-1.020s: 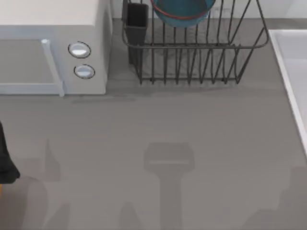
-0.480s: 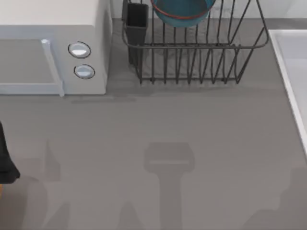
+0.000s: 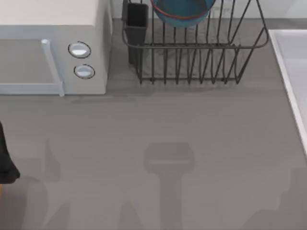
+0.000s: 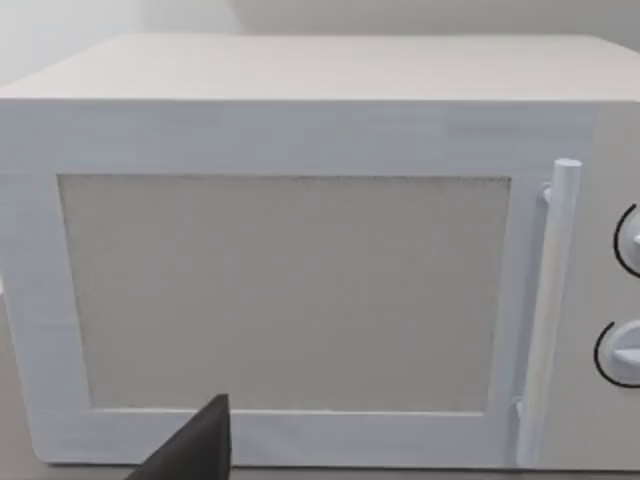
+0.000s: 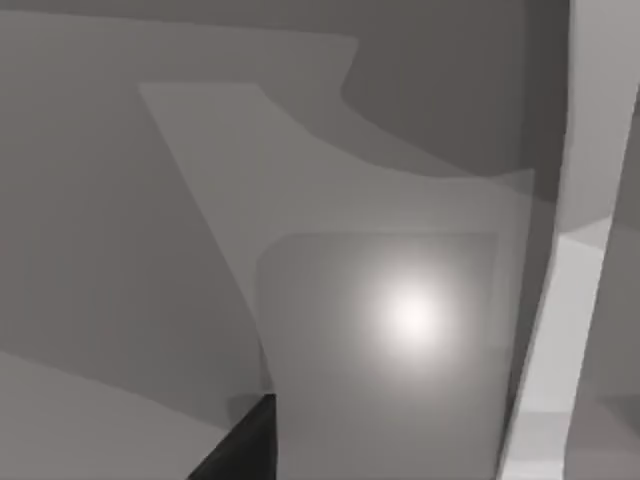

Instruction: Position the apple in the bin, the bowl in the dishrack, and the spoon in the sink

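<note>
Deep blue, reddish-rimmed bowl (image 3: 182, 12) apparently sits inside black wire dishrack (image 3: 192, 52).

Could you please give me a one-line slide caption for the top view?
Blue bowl resting in the black dishrack, white microwave at left, sink rim at right.

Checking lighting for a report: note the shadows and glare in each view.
Top view: soft arm-shaped shadows across the grey table, and the dishrack shades the surface beneath it. Right wrist view: one bright glare spot beside the sink rim. Left wrist view: the microwave is evenly lit.
</note>
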